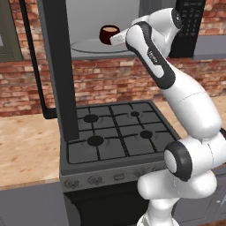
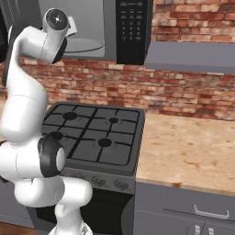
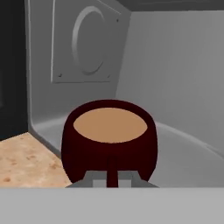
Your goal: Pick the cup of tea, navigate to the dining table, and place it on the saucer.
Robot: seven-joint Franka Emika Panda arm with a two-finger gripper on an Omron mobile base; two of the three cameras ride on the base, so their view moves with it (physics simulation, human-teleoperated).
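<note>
- One cup of tea (image 1: pixel 109 33) is counted, a squat maroon cup with light brown liquid; it is seen inside the open microwave (image 1: pixel 88 17), above the round glass turntable (image 1: pixel 90 46).
- One gas stove (image 1: pixel 114 132) with four burners is seen below the microwave, and one wood-look counter (image 2: pixel 193 151) is seen on each side of it.
- One microwave door (image 1: pixel 57 66) is seen swung open, hanging dark and upright over the stove's left part in the left base view.
- In the hand view the cup of tea (image 3: pixel 109 138) is shown close up, with its small handle (image 3: pixel 112 173) turned toward the camera and caught between the finger tips; the microwave's grey inner walls and a round vent plate (image 3: pixel 89 43) are shown behind it.
- In the right base view the microwave's black keypad (image 2: pixel 131 27) and a grey wall shelf are shown; the cup is hidden there by the arm.
- The gripper (image 3: pixel 112 181) is closed on the cup's handle.
- The arm (image 1: pixel 176 97) is raised high from the base, bent at the elbow, with the hand reached level into the microwave's cavity.
</note>
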